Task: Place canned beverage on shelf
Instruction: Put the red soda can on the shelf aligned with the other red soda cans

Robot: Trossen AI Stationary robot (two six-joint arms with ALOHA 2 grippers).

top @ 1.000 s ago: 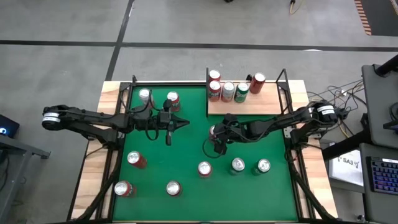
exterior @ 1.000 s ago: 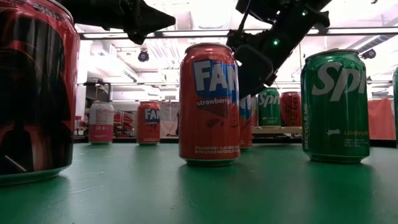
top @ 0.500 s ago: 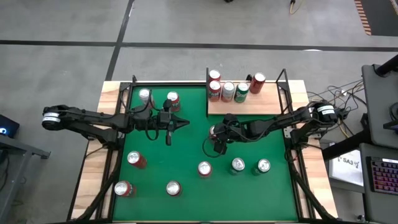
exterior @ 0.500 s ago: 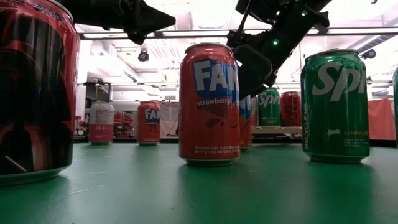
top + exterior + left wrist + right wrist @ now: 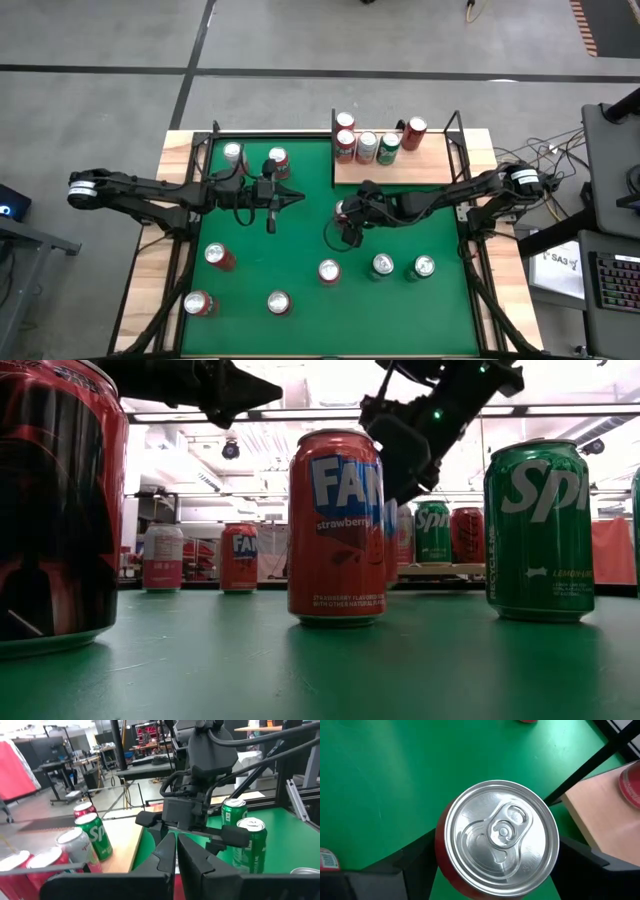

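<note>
My right gripper [image 5: 345,216] stands over the middle of the green table, near the shelf's near edge, shut on a red can [image 5: 500,835] whose silver top fills the right wrist view. The shelf [image 5: 410,172], a pale wooden board with black rods, sits at the far right of the table with several cans standing on it. My left gripper [image 5: 296,197] is shut and empty, held above the table left of the right gripper. Its closed fingers [image 5: 170,857] point toward my right arm. My right gripper holds the red can by its side wall just below the top rim [image 5: 440,847], pinched between its two fingers [image 5: 412,860] on opposite sides. The fingers come from above, pointing down. The can stands upright; whether its base is clear of the table I cannot tell.
Loose cans stand on the green table: two at the far left [image 5: 233,155], [image 5: 277,162], and several along the near half [image 5: 218,256], [image 5: 328,271], [image 5: 382,266], [image 5: 424,267]. In the low view a red Fanta can [image 5: 336,525] and a green Sprite can [image 5: 538,530] stand close to the camera.
My right gripper has risen a little and shifted slightly toward the table's left, and has closed on the red can. My left arm has kept still.
</note>
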